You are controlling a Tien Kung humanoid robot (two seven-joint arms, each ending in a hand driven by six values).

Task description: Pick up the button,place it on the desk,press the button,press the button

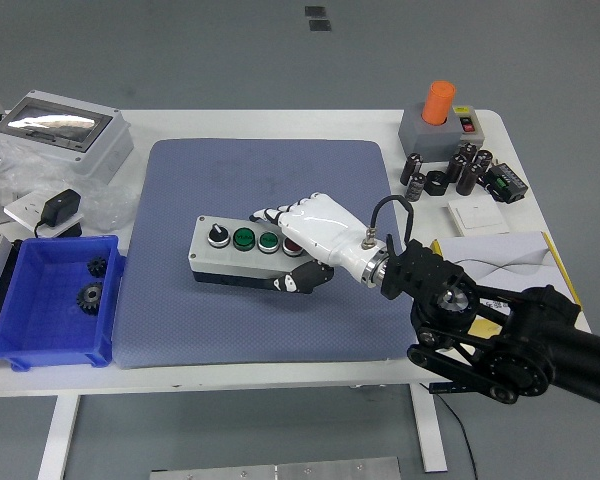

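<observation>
The button box (230, 255) is a grey and black case with a black knob, two green buttons and a red button on top. It lies on the blue-grey mat (180, 320), left of centre. My right hand (298, 245) is white and comes in from the lower right on a black arm (490, 335). Its fingers curl over the box's right end, with the thumb (298, 279) on the front side. Whether the box rests on the mat or hangs just above it, I cannot tell. My left hand is out of view.
A blue bin (50, 300) with gears sits at the left edge, with a grey enclosure (55, 135) and a black adapter (60, 210) behind it. At the right are an orange-capped grey box (440, 120), black capacitors (460, 170), a white switch plate (478, 216) and a yellow-white booklet (510, 260).
</observation>
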